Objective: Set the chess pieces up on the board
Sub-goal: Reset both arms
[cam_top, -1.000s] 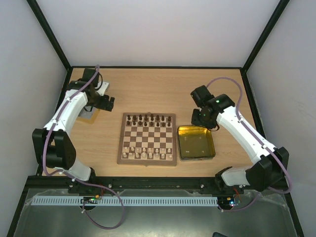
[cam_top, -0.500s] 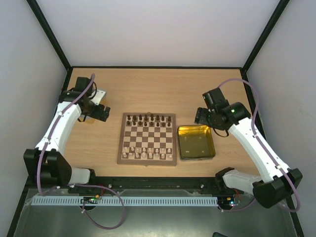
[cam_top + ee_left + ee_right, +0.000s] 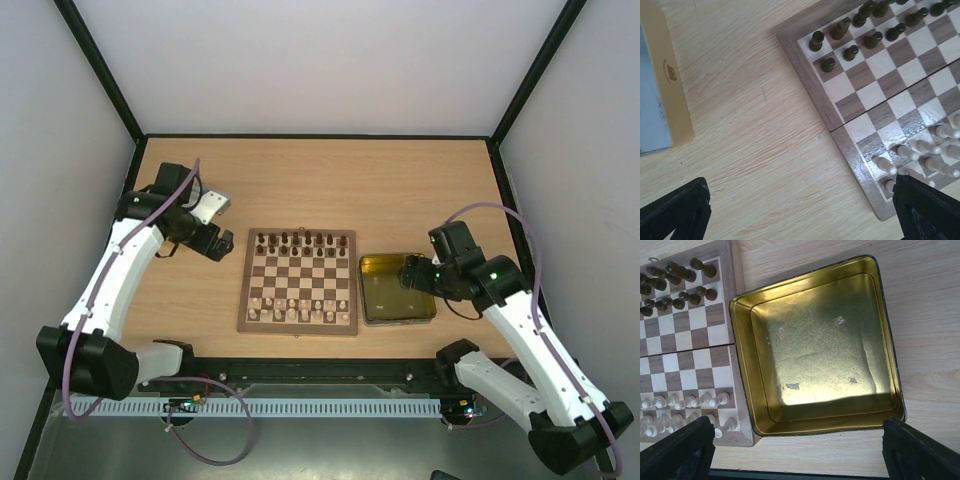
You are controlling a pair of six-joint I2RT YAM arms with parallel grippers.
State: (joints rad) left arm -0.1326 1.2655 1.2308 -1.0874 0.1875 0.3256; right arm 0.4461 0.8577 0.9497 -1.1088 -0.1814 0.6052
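The board (image 3: 298, 282) lies mid-table, with dark brown pieces (image 3: 300, 242) in its two far rows and cream pieces (image 3: 298, 312) in its two near rows. My left gripper (image 3: 217, 245) is open and empty over bare table just left of the board's far left corner. In the left wrist view the gripper (image 3: 800, 215) shows the board (image 3: 860, 107), dark pieces (image 3: 850, 35) and cream pieces (image 3: 925, 150). My right gripper (image 3: 411, 272) is open and empty above the gold tray (image 3: 432, 300). In the right wrist view the gripper (image 3: 797, 450) hangs over the tray's near rim.
The gold tray (image 3: 742, 365) right of the board (image 3: 685, 340) holds nothing. A silver tray (image 3: 205, 205) with a gold edge (image 3: 670, 85) lies at the far left by the left arm. Black frame posts and white walls enclose the table.
My left gripper has moved nearer, toward the board's far left corner. My right arm has swung nearer and right, its gripper now over the gold tray.
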